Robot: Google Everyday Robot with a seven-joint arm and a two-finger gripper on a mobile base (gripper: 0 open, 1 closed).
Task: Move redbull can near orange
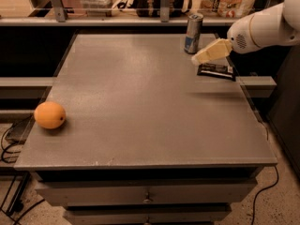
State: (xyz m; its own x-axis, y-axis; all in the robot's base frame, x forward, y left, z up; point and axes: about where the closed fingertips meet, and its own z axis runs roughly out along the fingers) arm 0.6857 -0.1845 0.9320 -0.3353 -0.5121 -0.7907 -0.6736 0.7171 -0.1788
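Black packet (215, 71) under end effector (200, 58), beside redbull can (192, 33).

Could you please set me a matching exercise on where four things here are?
Things: 1. slim silver and blue metal redbull can; 2. round bright orange fruit; 3. flat black packet; 4. cream end effector.
Places: A. near the left edge of the grey table; B. in the air right of the can; C. standing at the table's back edge; D. lying by the table's right edge.
Pairs: 1-C; 2-A; 3-D; 4-B.
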